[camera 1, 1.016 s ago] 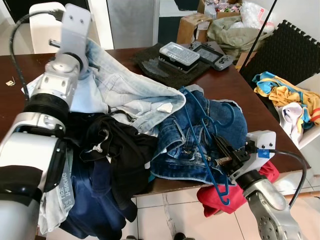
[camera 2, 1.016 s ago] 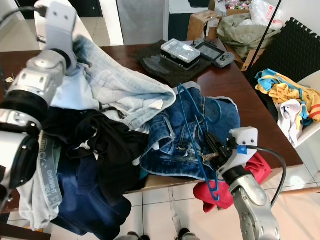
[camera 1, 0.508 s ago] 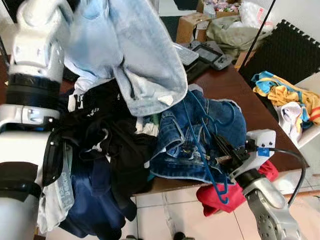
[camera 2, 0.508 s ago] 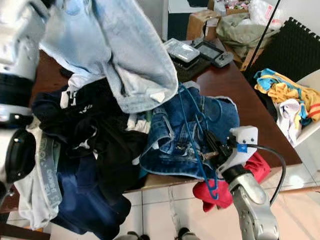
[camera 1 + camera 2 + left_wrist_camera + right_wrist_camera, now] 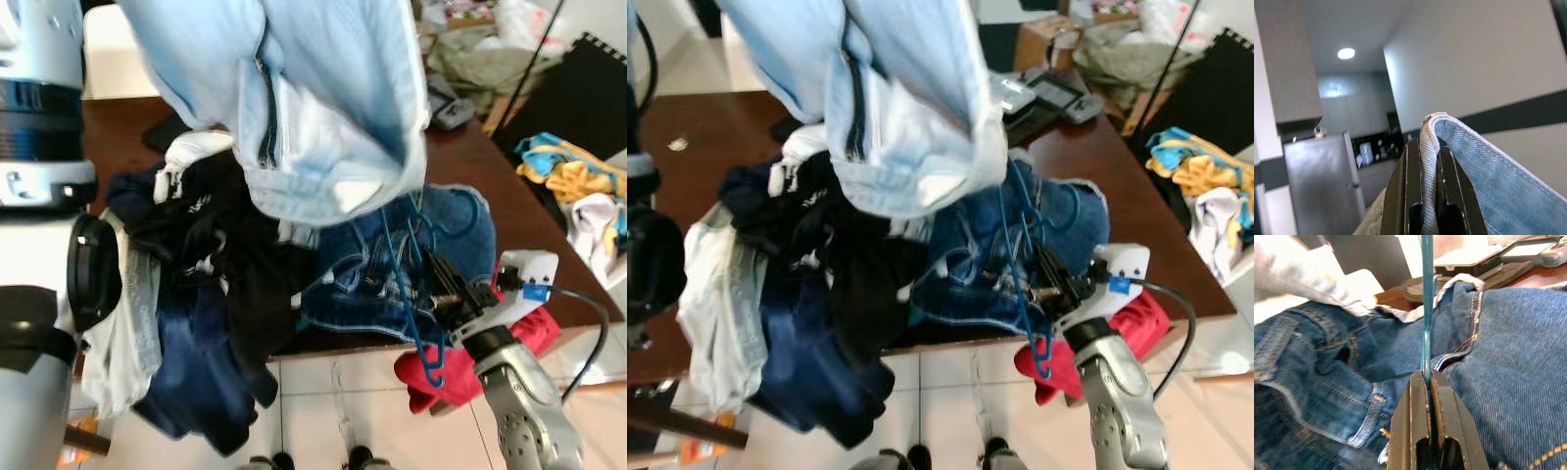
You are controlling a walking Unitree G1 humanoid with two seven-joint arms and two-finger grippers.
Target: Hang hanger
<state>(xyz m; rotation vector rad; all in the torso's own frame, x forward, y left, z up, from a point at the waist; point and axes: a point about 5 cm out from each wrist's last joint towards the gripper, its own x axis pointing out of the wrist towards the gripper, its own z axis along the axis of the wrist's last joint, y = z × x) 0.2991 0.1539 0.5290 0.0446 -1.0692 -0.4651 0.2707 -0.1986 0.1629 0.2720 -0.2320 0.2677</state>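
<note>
Over the near right edge of the brown table (image 5: 470, 166), one blue hanger (image 5: 409, 294) is held up above one pair of dark blue jeans (image 5: 362, 284), its long axis running from the table's middle toward the robot, one shoulder end hanging past the edge above a red cloth (image 5: 470, 357). The right gripper (image 5: 1428, 382) pinches its thin bar. The left gripper (image 5: 1430, 152), raised high, clamps one pale denim garment (image 5: 313, 98).
</note>
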